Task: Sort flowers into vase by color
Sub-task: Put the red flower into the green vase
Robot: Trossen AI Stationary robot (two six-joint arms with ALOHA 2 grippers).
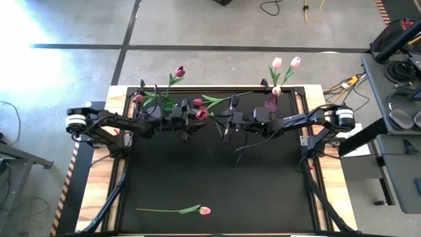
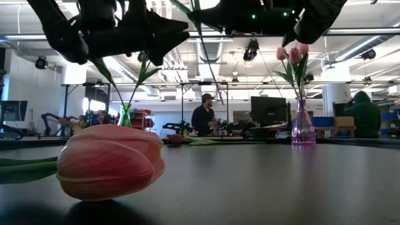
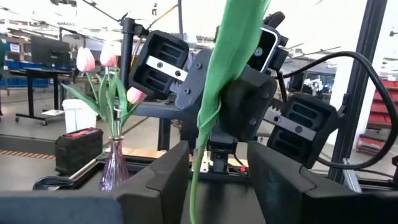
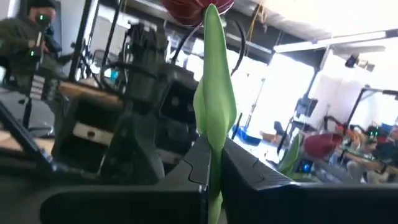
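Facing each other over the far middle of the black table point(image 1: 210, 178), both dark arms are raised above the mat. A dark red tulip with a long green stem and leaf point(image 1: 209, 105) is held between them. The right gripper point(image 4: 211, 168) is pressed shut on its green leaf and stem, seen in the right wrist view with the red head above. The left gripper point(image 3: 214, 165) has its fingers spread, the same stem hanging in the gap between them; whether it is touched cannot be told.

A clear green-tinted glass vase point(image 1: 170, 103) stands at the far left edge and holds a dark maroon tulip point(image 1: 179, 72). A purple-tinted glass vase point(image 1: 272, 103) stands at the far right edge and holds pale pink tulips point(image 1: 285, 63).

One pale pink tulip with a thin green stem point(image 1: 204, 210) lies flat on the mat near the front edge, well apart from both grippers, its head filling the low view's foreground.
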